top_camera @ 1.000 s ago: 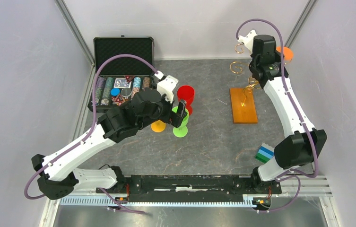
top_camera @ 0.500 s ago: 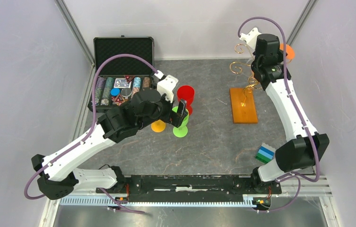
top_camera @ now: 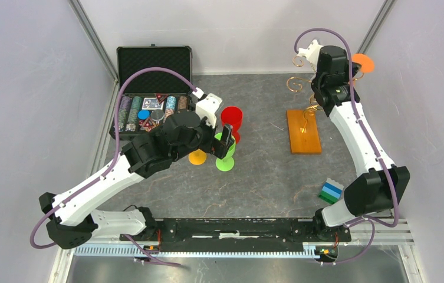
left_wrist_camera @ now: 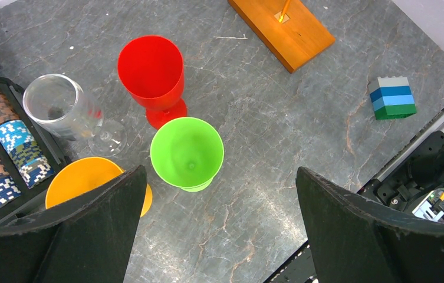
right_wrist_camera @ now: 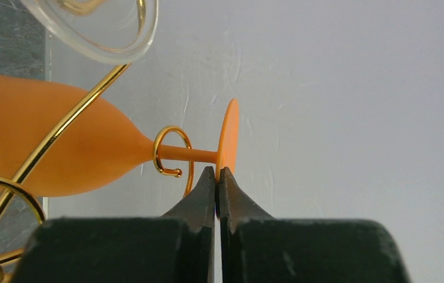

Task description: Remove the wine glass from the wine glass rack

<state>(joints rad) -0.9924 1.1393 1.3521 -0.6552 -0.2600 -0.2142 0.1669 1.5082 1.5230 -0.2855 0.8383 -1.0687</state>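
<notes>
The gold wire rack (top_camera: pixel 299 84) stands on an orange-brown wooden base (top_camera: pixel 302 131) at the back right. An orange wine glass (right_wrist_camera: pixel 60 147) hangs upside down, its stem in a gold hook (right_wrist_camera: pixel 171 154). Its round foot (top_camera: pixel 362 63) shows beside the right arm in the top view. My right gripper (right_wrist_camera: pixel 217 177) is shut on the edge of that foot (right_wrist_camera: pixel 229 137). A clear glass's rim (right_wrist_camera: pixel 98 29) hangs at the top left of the right wrist view. My left gripper (left_wrist_camera: pixel 216 212) is open and empty above the table, near the green glass (left_wrist_camera: pixel 187 153).
A red glass (left_wrist_camera: pixel 151 73), a yellow-orange glass (left_wrist_camera: pixel 84 183) and a clear glass (left_wrist_camera: pixel 66 112) stand with the green one at mid table. An open black chip case (top_camera: pixel 151 88) is at the back left. A block of stacked bricks (top_camera: pixel 329 191) lies near the right arm's base.
The right wrist has shifted slightly at the rack, and the orange foot now shows further to its right. The left arm has not moved.
</notes>
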